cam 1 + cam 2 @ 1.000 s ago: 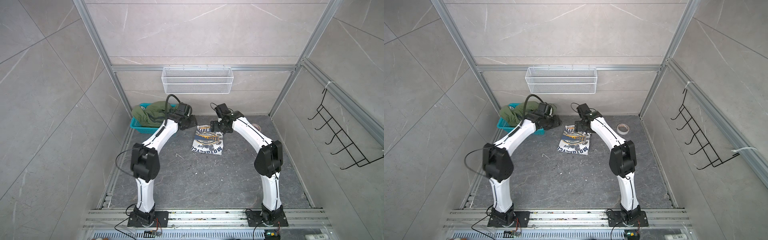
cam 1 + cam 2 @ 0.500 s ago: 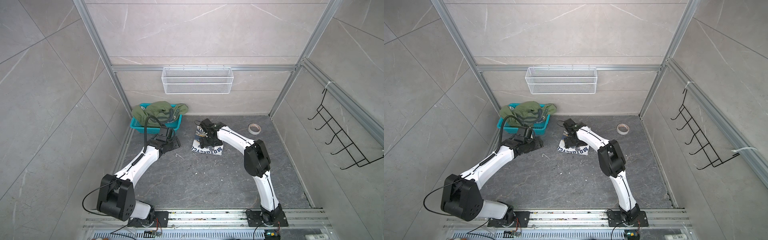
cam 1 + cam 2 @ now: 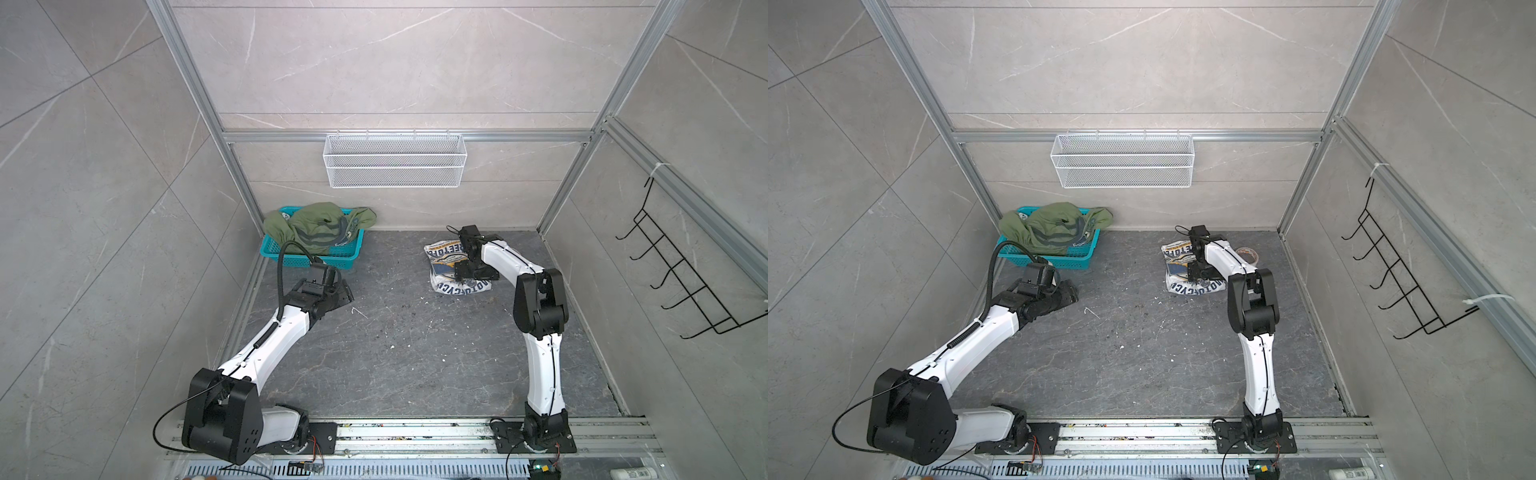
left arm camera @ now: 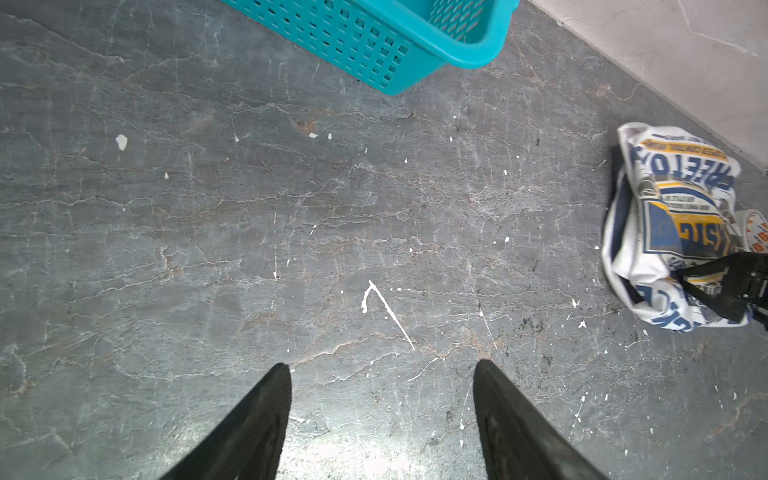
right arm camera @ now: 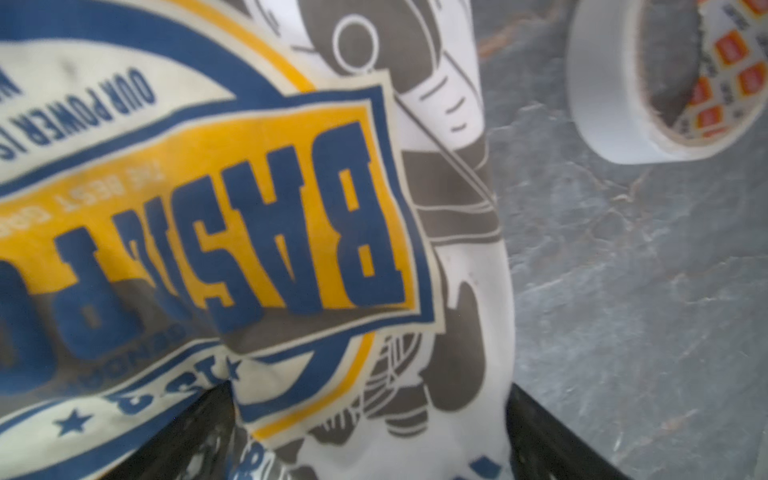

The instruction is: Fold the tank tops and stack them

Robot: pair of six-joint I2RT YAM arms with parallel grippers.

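Slate floor (image 3: 395, 353), scuffed and flecked white, tiled walls all round. At centre right in both top views the white top (image 3: 442, 266) lies bundled, the right gripper (image 5: 370, 388) spread wide over it, pinching nothing. Upper left, the olive top (image 3: 320, 228) heaps the basket (image 3: 316, 255). The left gripper (image 4: 380, 365) gapes, empty.

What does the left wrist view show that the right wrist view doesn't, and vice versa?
Only the left wrist view: the teal basket, the left gripper with jaws open over bare floor, and the bundled outline of the white tank top.
Only the right wrist view: a close-up of the chest print, with its lettering readable.
Both: the tank top, the tape roll beside it, the right gripper with jaws open over it, and the floor.
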